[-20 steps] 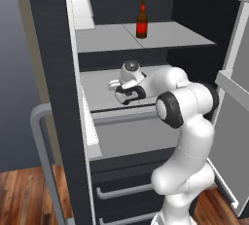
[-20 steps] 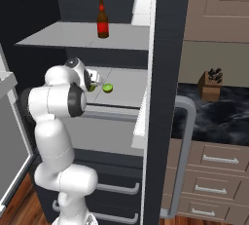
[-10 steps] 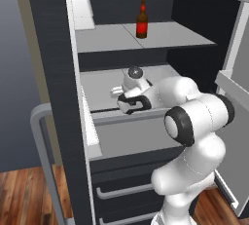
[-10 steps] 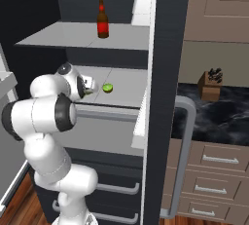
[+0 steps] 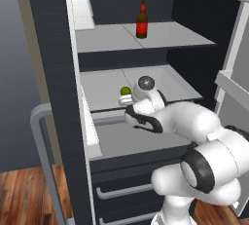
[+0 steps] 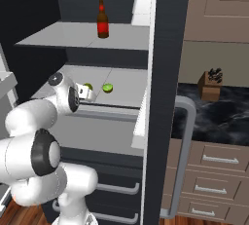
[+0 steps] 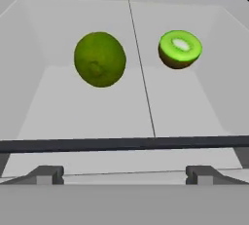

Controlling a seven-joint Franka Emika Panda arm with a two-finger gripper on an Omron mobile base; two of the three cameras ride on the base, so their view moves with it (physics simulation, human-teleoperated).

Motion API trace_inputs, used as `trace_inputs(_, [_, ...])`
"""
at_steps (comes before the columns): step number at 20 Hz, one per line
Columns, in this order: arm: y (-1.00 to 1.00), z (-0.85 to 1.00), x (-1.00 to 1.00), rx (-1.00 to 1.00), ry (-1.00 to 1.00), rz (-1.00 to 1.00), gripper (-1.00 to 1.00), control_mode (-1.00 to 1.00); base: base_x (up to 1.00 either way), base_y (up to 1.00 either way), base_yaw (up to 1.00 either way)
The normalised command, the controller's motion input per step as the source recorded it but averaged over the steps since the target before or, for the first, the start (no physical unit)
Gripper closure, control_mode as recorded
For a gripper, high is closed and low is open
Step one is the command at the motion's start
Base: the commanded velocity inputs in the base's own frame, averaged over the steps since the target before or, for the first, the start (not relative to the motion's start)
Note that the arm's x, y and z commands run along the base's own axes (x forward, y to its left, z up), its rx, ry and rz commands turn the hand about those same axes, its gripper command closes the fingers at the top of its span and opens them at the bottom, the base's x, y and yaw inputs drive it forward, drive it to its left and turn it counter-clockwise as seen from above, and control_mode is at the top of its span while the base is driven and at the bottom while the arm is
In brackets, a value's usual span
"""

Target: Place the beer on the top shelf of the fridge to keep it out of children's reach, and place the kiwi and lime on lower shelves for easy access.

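Observation:
The beer (image 5: 141, 19) (image 6: 102, 19) stands upright on the top shelf (image 5: 107, 36) of the fridge (image 5: 48, 48). One shelf down, on a lower shelf (image 5: 102, 85) (image 7: 87, 112), the lime (image 7: 99, 59) (image 5: 125, 91) lies left of the centre seam. The kiwi (image 7: 180, 48) (image 6: 107, 88) lies right of the seam with its cut face up. My gripper (image 7: 124, 175) (image 6: 90, 94) hovers at this shelf's front edge, open and empty, a short way back from both fruits. In the right base view the hand partly covers the lime (image 6: 88, 86).
The open fridge door with its grey bar handle (image 5: 41, 136) (image 6: 182, 136) and white door bins (image 5: 80, 5) (image 6: 143, 5) stands close beside the arm. A second door (image 5: 233, 87) is at the right. A knife block (image 6: 211, 84) sits on the dark counter above taupe drawers (image 6: 214, 170).
The hand has drawn back from inside the lower shelf to its front edge, and the elbow has swung outward and lower. Beer, lime and kiwi have stayed put.

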Motion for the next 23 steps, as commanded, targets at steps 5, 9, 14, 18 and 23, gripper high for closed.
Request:
trace_inputs(5, [-0.24,0.52,-0.96,0.0,0.0,-0.05,-1.0,-1.0,0.0,0.0,0.0])
trace_inputs(9, [-0.22,0.75,-0.9,0.0,0.0,-0.02,-1.0,-1.0,0.0,0.0,0.0])
trace_inputs(14, [-0.23,0.76,-0.94,0.0,-0.01,-0.01,-1.0,-1.0,0.0,0.0,0.0])
trace_inputs(18, [-0.17,0.71,-1.0,0.0,-0.08,0.0,-1.0,-1.0,0.0,0.0,0.0])
trace_inputs(23, [-0.05,0.76,-0.99,0.0,-0.12,0.0,-1.0,-1.0,0.0,0.0,0.0])
